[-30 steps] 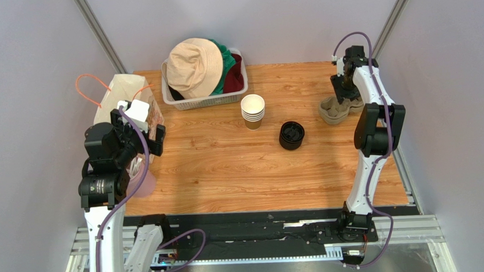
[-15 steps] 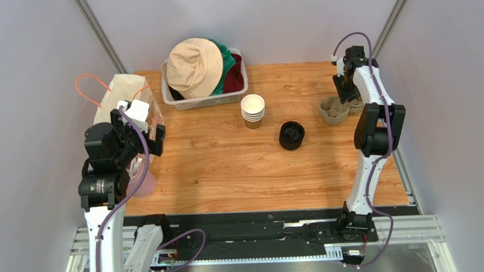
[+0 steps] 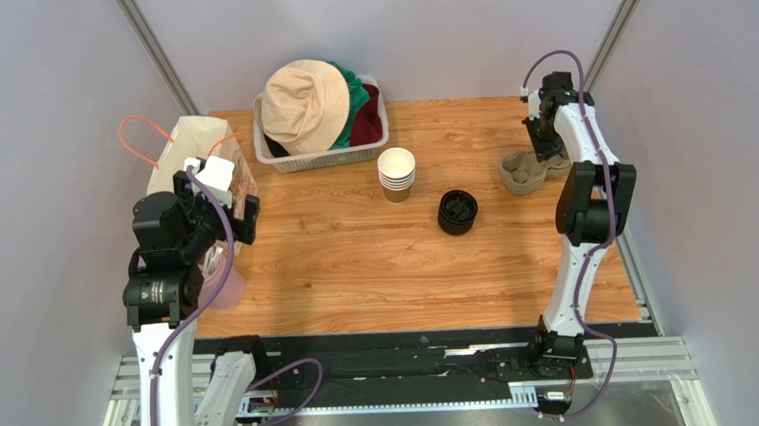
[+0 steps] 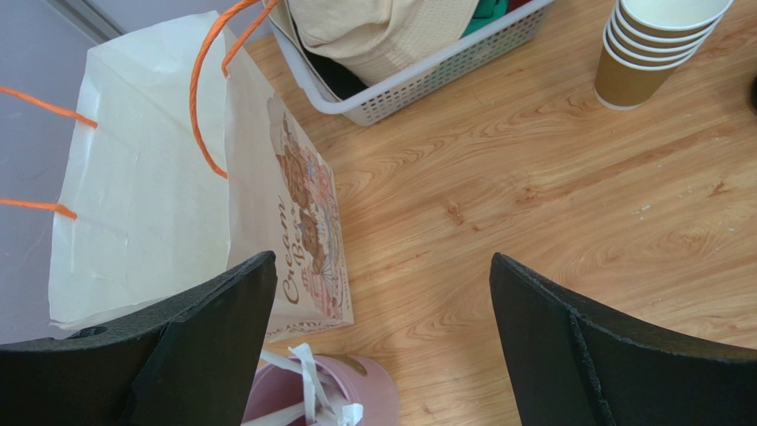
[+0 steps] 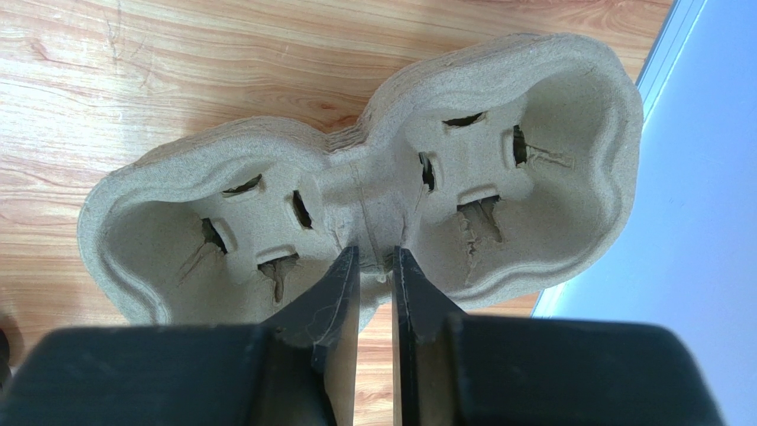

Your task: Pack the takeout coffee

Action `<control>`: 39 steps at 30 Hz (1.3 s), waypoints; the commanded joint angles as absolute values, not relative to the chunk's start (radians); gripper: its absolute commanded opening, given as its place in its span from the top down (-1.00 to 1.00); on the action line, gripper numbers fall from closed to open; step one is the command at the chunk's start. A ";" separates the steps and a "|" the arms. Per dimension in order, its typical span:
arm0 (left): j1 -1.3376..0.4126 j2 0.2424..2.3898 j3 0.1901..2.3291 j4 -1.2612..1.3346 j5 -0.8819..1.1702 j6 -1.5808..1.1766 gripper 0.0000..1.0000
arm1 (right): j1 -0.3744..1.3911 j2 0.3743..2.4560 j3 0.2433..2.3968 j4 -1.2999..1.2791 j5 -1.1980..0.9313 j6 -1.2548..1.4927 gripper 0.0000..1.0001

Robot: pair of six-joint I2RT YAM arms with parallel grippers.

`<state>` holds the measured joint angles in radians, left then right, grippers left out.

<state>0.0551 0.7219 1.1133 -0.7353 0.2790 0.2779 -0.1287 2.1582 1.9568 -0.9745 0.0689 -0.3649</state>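
- The right arm is seen stretched to the far right edge of the table (image 3: 357, 273), well to the right of the white basket (image 3: 322, 159), with the forearm raised and the wrist turned downward.
- The right gripper (image 5: 373, 266) is set down on a pulp cup carrier (image 5: 498, 204). The fingers are drawn almost together, and the carrier's middle ridge is pinched between them.
- The carrier's long axis is laid across the right wrist view, with one empty well on each side of the fingers.
- The left arm is held up to the near left of the basket, with the wrist pointed mostly sideways.
- The left gripper (image 4: 380, 266) is spread wide and nothing is held. Below it are seen the edge of a cream paper bag (image 4: 142, 204) with orange handles and a pink cup (image 4: 355, 390) of straws.
- A stack of paper cups (image 3: 396, 173) is found just to the near right of the basket, untouched by either gripper. It stands upright with its long axis vertical, mouths up, no lid fitted.
- A stack of black lids (image 3: 458, 212) is noted further to the near right of the basket, apart from the cups.
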 commanded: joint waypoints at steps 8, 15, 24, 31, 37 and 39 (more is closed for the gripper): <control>0.061 0.723 1.104 -0.703 0.288 0.273 -0.97 | -0.130 2.066 1.960 -0.965 0.015 -0.365 0.80; 0.060 0.718 1.106 -0.701 0.288 0.273 -0.97 | -0.129 2.042 1.956 -0.965 0.015 -0.364 0.82; 0.061 0.716 1.104 -0.703 0.290 0.275 -0.98 | -0.130 2.086 1.940 -0.959 0.046 -0.396 -0.29; 0.060 0.715 1.101 -0.703 0.290 0.275 -0.98 | -0.130 2.140 1.937 -0.960 0.049 -0.408 -0.28; 0.061 0.718 1.101 -0.701 0.291 0.273 -0.98 | -0.129 2.157 1.934 -0.959 0.046 -0.416 -0.20; 0.061 0.718 1.101 -0.701 0.290 0.275 -0.97 | -0.130 2.155 1.934 -0.956 0.049 -0.416 -0.13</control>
